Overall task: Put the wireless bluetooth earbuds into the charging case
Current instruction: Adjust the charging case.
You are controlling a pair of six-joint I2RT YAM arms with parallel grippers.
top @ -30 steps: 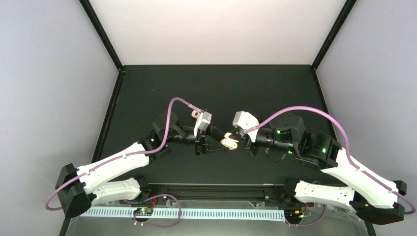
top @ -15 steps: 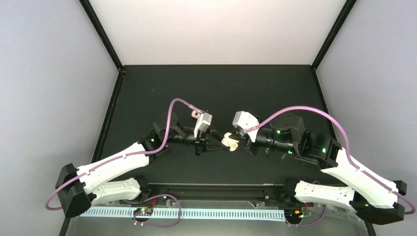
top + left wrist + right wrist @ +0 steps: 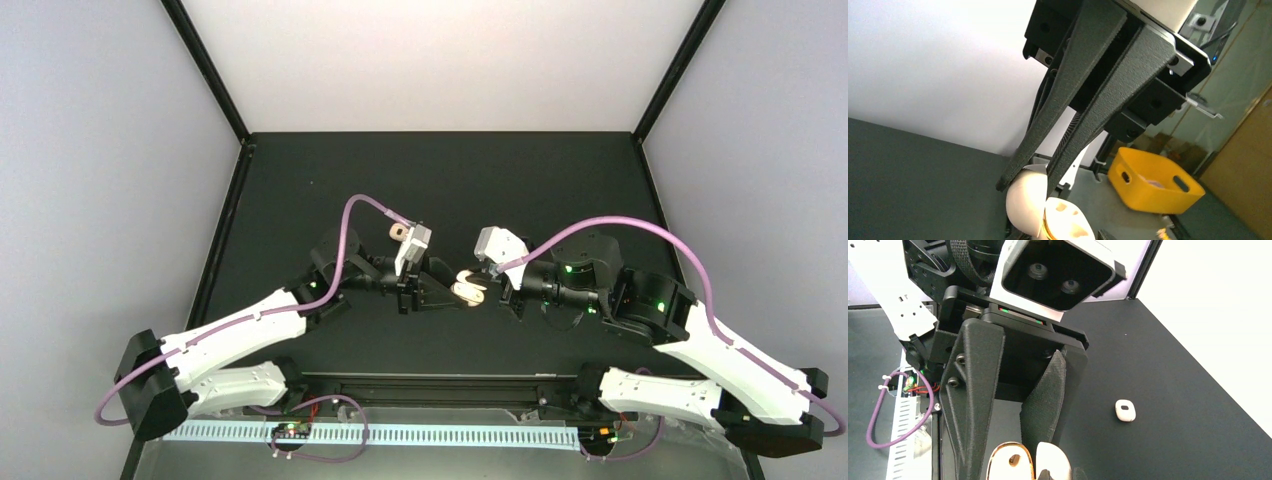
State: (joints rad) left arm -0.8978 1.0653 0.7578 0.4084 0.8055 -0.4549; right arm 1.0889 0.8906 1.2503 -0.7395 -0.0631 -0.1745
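I see the open charging case (image 3: 468,288) mid-table: right gripper (image 3: 488,284) at its 3 o'clock pinches the shell; left gripper (image 3: 452,291) at 9 o'clock, grip I can't tell. Earbuds indiscernible.

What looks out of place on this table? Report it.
One small white piece lies alone on the black table, apart from the open charging case. It is too small to tell whether it is an earbud. Nothing looks spilled or damaged.
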